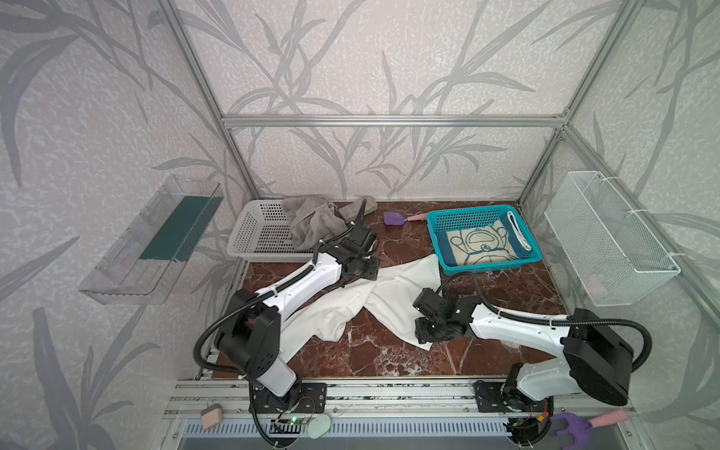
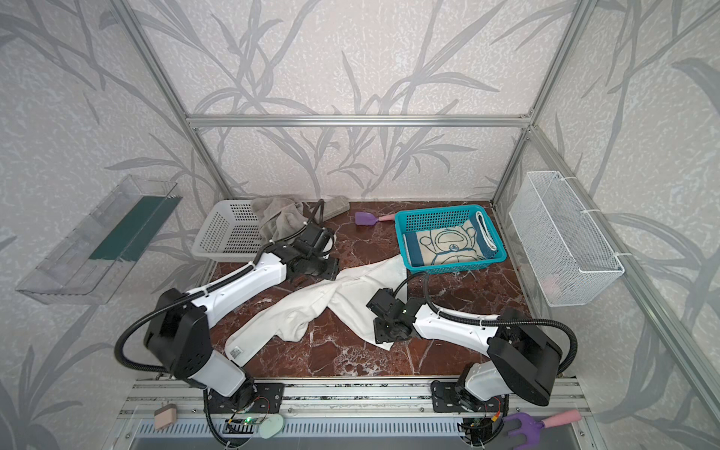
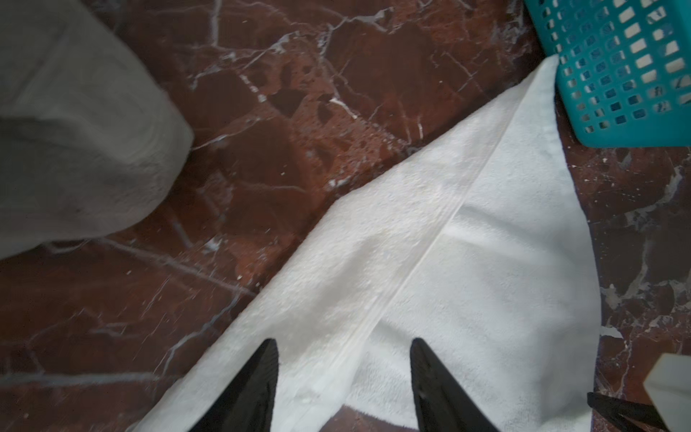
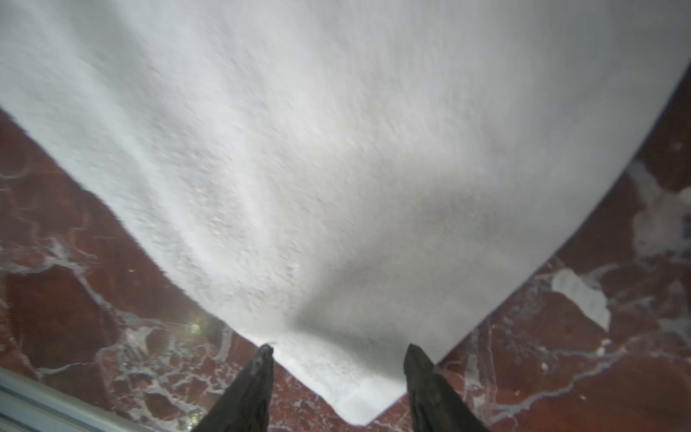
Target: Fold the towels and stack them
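A large white towel [image 1: 389, 296] [image 2: 350, 296] lies crumpled and partly spread across the middle of the marble table. My left gripper [image 3: 344, 344] [image 1: 363, 268] hovers open over the towel's [image 3: 467, 262] far hem, fingers apart on either side of the seam. My right gripper [image 4: 338, 349] [image 1: 422, 324] is open over the towel's [image 4: 336, 149] near right corner, which lies flat between the fingertips. The beige towel [image 1: 479, 243] with the blue cartoon outline lies folded in the teal basket [image 1: 491, 268]. The grey towel [image 1: 311, 222] [image 3: 74, 131] hangs bunched over the white basket [image 1: 253, 233].
A small grey block [image 1: 352, 208] and a purple spatula [image 1: 393, 218] lie at the back. The teal basket's corner [image 3: 617, 74] touches the white towel. A wire basket [image 1: 607, 241] hangs on the right wall and a clear tray [image 1: 156, 241] on the left. A purple fork [image 1: 569, 424] rests on the front rail.
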`<action>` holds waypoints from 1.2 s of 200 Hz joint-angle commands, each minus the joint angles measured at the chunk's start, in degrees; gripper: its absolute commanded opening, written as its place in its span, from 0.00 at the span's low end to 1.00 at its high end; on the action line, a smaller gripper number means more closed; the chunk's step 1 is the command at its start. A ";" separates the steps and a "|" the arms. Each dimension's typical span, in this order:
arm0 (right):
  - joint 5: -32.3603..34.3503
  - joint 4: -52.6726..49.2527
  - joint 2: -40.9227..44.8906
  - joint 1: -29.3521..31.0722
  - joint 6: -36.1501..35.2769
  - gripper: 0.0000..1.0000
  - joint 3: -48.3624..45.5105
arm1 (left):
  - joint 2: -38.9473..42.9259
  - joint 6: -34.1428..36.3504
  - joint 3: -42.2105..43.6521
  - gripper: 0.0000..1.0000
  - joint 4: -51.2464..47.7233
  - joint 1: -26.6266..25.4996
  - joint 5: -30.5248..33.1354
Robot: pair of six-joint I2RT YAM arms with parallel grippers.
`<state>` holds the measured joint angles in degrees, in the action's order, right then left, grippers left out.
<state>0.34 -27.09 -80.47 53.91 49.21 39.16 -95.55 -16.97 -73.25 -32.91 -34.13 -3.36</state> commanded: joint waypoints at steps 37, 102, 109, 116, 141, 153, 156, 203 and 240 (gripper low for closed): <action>-0.96 1.59 0.39 1.55 5.56 0.47 -5.83 | -15.54 0.36 -11.64 0.57 -1.72 -3.71 -5.69; 2.48 -2.68 -1.38 1.08 -0.77 0.06 -2.98 | -8.15 -4.93 9.17 0.57 0.06 -1.17 1.69; 2.77 -3.27 -1.81 0.54 -1.84 0.06 -2.21 | -6.45 -5.69 12.25 0.57 0.46 -0.88 2.60; 2.90 -3.35 -2.33 -0.01 -2.88 0.06 -1.70 | -4.78 -6.98 14.82 0.57 0.40 -0.48 3.65; 2.94 -0.09 -4.65 -1.40 -5.66 0.13 -1.22 | -1.57 -9.49 19.91 0.57 -0.82 0.22 4.47; 2.60 0.66 -5.99 -1.85 -6.11 0.22 -0.67 | -0.30 -10.08 20.21 0.57 -1.51 0.24 4.52; 2.40 0.67 -6.33 -1.90 -6.21 0.25 -0.35 | 0.05 -10.17 20.15 0.57 -1.60 0.26 4.51; -0.43 -0.35 -7.02 -1.40 -4.21 0.51 0.45 | 1.52 -5.60 9.39 0.61 -1.41 0.23 0.81; -0.80 -1.87 -4.38 0.36 -1.34 0.53 -0.70 | -6.86 1.66 -3.46 0.63 1.45 0.20 -3.26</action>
<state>0.56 -22.94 -84.88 53.39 45.23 41.28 -97.01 -21.17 -69.84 -33.45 -34.00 -3.46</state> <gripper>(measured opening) 0.529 0.628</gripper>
